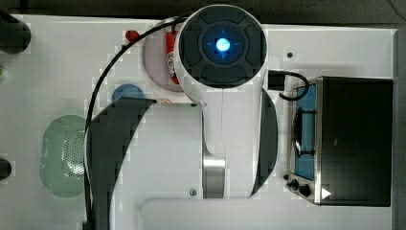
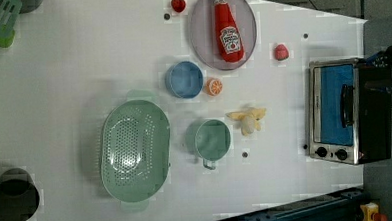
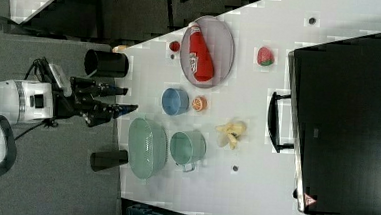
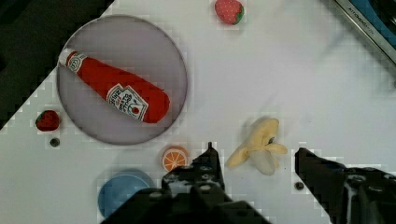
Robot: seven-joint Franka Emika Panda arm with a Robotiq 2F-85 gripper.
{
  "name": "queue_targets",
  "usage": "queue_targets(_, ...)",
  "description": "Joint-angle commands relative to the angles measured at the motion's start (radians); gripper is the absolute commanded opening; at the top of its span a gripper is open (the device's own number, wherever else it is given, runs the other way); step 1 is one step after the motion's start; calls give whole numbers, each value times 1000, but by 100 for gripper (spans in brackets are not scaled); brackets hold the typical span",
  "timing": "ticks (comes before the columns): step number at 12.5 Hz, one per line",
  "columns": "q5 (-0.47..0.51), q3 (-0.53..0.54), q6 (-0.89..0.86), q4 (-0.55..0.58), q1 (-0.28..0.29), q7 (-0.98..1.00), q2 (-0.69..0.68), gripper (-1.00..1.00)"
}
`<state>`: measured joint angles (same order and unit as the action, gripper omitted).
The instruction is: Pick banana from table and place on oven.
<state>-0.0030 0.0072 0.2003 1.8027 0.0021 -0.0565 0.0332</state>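
Observation:
The pale yellow banana (image 2: 247,119) lies on the white table (image 2: 58,96) with its peel flaps spread, between the green cup and the oven (image 2: 374,112). In the right view the banana (image 3: 231,131) rests just left of the oven's handle, and the oven's black top (image 3: 348,122) is bare. My gripper (image 3: 123,99) is open with nothing in it, well clear of the banana. In the wrist view the banana (image 4: 261,144) shows between my two dark fingertips, with the gripper (image 4: 256,156) apart from it. In the top view my arm hides the banana, and the oven (image 1: 356,139) sits at the top view's right.
A ketchup bottle (image 2: 228,26) lies on a grey plate (image 2: 200,35). A blue bowl (image 2: 184,80) and an orange slice (image 2: 214,86) sit near the banana, as do a green cup (image 2: 213,140) and a green colander (image 2: 134,150). A strawberry (image 2: 281,51) lies by the oven.

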Motion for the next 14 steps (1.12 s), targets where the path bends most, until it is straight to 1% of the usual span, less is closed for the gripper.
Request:
queue_targets(1, 18, 62, -150, 286, -108, 71, 427, 59)
queue_targets(3, 18, 62, -150, 287, -108, 71, 427, 100)
queue_targets(6, 18, 63, -134, 301, -108, 71, 406, 100)
queue_targets(8, 18, 67, -82, 325, -106, 71, 360, 100)
queue_targets(11, 18, 74, 81, 386, -105, 71, 255, 100)
queue_targets(14, 18, 79, 297, 464, -105, 71, 126, 100)
